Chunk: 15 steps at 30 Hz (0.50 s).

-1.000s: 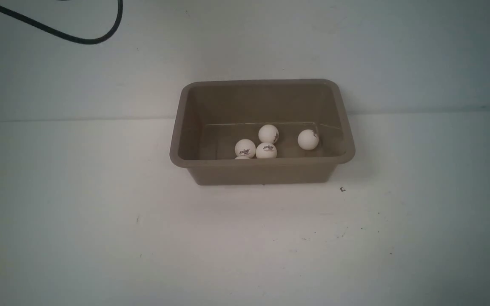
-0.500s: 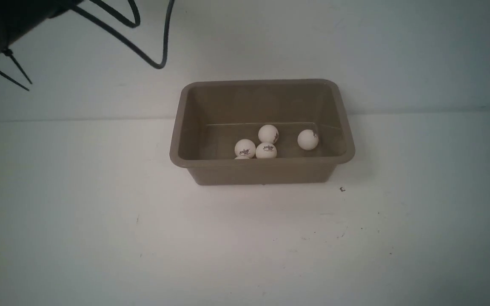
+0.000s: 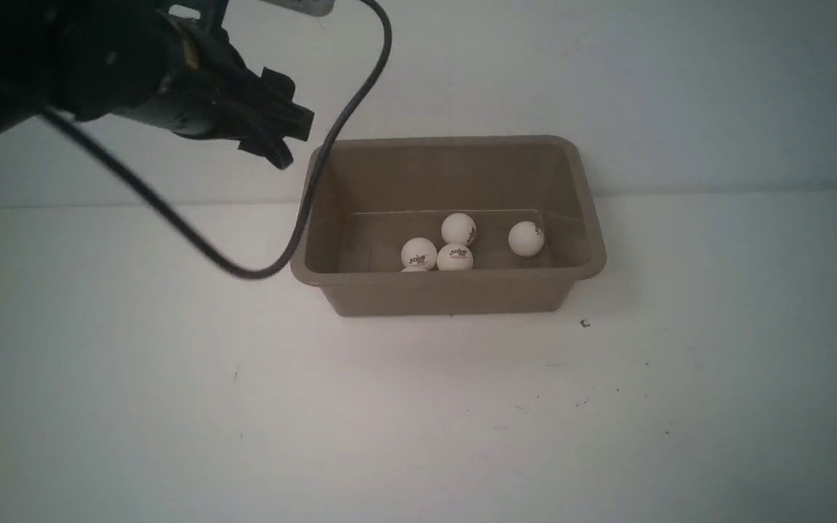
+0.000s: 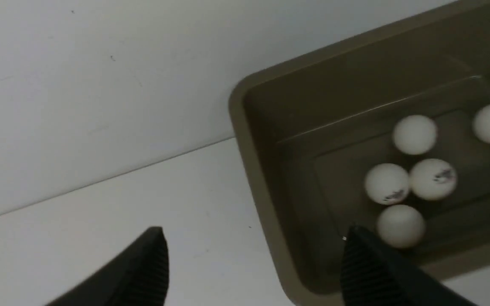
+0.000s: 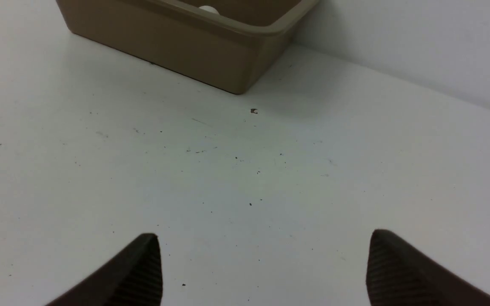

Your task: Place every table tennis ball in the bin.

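**Ana:** Balls first, front view: four table tennis balls (image 3: 455, 245) show plainly in the bin (image 3: 447, 294), three bunched and touching, one (image 3: 526, 238) apart toward the right wall, and a sliver of a fifth peeks over the near rim. None shows on the tabletop (image 3: 418, 421). The left arm's jaws (image 3: 284, 142) hang above and just outside the bin's left wall; from here I cannot tell their spread. A black cable (image 3: 302, 211) loops across that corner.

**Ben:** Left wrist view settles it. The left jaws are spread wide with nothing between them. One fingertip (image 4: 153, 259) sits over bare tabletop, the other (image 4: 362, 263) over the bin's inside. Five balls lie there: the nearest (image 4: 400, 225) just past that inner fingertip, the rest beyond it.

**Ana:** So every ball lies ahead and to the inner side of those jaws, below the rim (image 4: 245, 161).

**Ben:** Right wrist view: the right jaws (image 5: 262, 272) are spread too, empty, over bare tabletop, with the bin well ahead (only a white speck of ball (image 5: 208, 8) shows over its rim). The left arm is clearly nearer. I'd judge all five balls are left to pick up.
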### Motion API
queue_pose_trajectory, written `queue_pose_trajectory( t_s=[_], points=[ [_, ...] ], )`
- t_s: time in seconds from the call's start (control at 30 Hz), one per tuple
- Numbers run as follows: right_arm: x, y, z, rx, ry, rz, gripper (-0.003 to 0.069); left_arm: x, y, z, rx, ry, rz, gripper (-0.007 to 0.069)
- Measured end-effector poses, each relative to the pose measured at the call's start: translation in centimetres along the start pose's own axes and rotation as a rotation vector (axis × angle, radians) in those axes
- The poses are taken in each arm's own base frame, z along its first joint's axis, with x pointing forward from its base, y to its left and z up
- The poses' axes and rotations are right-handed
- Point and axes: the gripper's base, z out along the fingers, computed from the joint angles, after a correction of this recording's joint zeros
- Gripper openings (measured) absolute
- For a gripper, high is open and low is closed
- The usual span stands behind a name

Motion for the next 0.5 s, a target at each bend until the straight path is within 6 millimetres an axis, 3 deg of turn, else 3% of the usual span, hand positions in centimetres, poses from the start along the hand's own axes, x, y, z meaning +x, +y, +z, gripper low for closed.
queue_pose_trajectory(
  t_s=[0.03, 0.07, 0.13, 0.3, 0.4, 0.5],
  points=[
    [0.0, 0.0, 0.0, 0.0, 0.0, 0.0, 0.0589, 0.3, 0.0, -0.4, 0.006, -0.003, -0.002, 0.0489],
    [0.0, 0.0, 0.0, 0.0, 0.0, 0.0, 0.0589, 1.8, 0.1, -2.1, 0.016, 0.0, -0.005, 0.0489],
    [0.0, 0.0, 0.0, 0.0, 0.0, 0.0, 0.0589, 3.6, 0.6, -3.3, 0.007, 0.018, -0.006, 0.0489],
    [0.0, 0.0, 0.0, 0.0, 0.0, 0.0, 0.0589, 10.1, 3.9, -6.2, -0.089, 0.059, -0.162, 0.0489],
    [0.0, 0.0, 0.0, 0.0, 0.0, 0.0, 0.0589, 15.7, 6.3, -8.1, -0.204, 0.041, -0.283, 0.0489],
    [0.0, 0.0, 0.0, 0.0, 0.0, 0.0, 0.0589, 21.2, 7.0, -9.7, -0.305, -0.008, -0.361, 0.0489]
  ],
)
